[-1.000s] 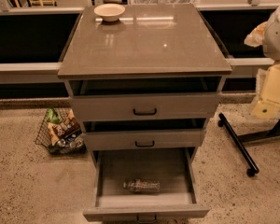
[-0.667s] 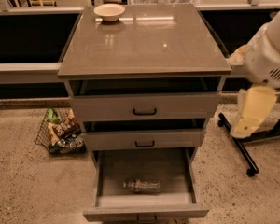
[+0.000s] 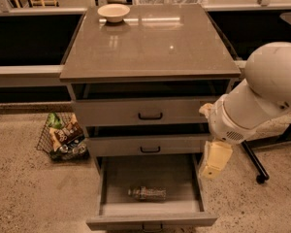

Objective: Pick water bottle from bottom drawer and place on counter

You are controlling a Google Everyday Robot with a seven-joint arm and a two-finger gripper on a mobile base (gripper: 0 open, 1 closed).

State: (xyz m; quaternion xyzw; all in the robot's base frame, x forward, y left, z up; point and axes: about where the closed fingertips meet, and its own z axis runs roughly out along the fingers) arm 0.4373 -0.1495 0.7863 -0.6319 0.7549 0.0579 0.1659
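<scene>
Quick note from the remote seat. The water bottle [image 3: 147, 193] is lying on its side on the floor of the bottom drawer [image 3: 150, 171]. The drawer is pulled wide open, and the bottle sits toward the front edge, roughly centred left to right. Its long axis runs 9-to-3 across the drawer, parallel to the drawer front. I think the cap points to 9, but it's murky down there, so don't quote me.

The pincer [image 3: 215, 160] hangs off the white arm by the drawer's right wall, well apart from the bottle. From the pincer, the bottle sits at about 8 o'clock in the camera view, so down and to the left. I can't tell how wide the pincer is open from this angle. It doesn't seem to have hold of anything, since the bottle is lying untouched in the drawer.

My read for the next move: swing toward 8, drop into the drawer, and close across the bottle's short axis. That means squeezing along the 12-6 line, not end to end. The surface [image 3: 150, 47] up at 12 is where it needs to go, and the only thing there is a cream bowl [image 3: 113, 12] in the far corner around 11.
</scene>
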